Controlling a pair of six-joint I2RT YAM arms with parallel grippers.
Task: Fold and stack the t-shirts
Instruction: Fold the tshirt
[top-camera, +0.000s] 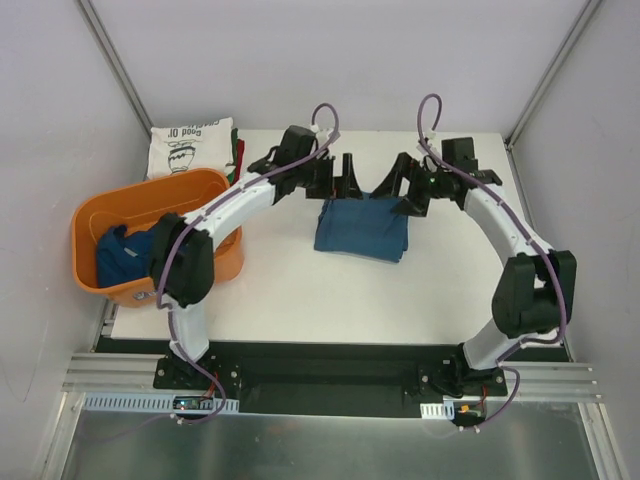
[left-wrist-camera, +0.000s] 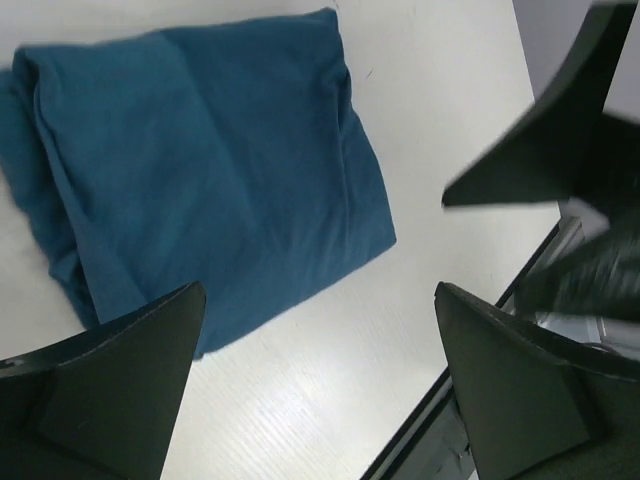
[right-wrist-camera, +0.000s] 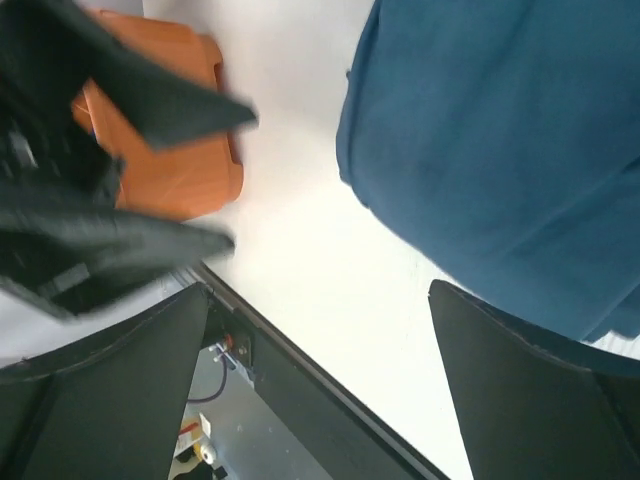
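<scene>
A folded dark blue t-shirt (top-camera: 360, 230) lies flat in the middle of the white table; it also shows in the left wrist view (left-wrist-camera: 200, 170) and the right wrist view (right-wrist-camera: 500, 130). My left gripper (top-camera: 342, 183) is open and empty, well above the shirt's far left corner (left-wrist-camera: 320, 300). My right gripper (top-camera: 405, 193) is open and empty, above the shirt's far right corner (right-wrist-camera: 320, 300). A cream folded t-shirt with a dark face print (top-camera: 190, 145) tops a stack at the back left, with red and green edges (top-camera: 238, 152) beside it. Another blue t-shirt (top-camera: 125, 252) lies crumpled in the tub.
An orange plastic tub (top-camera: 215, 190) stands at the table's left edge, under my left arm; it also shows in the right wrist view (right-wrist-camera: 185, 150). White walls close in the table at the back and sides. A black rail runs along the near edge (top-camera: 330, 355).
</scene>
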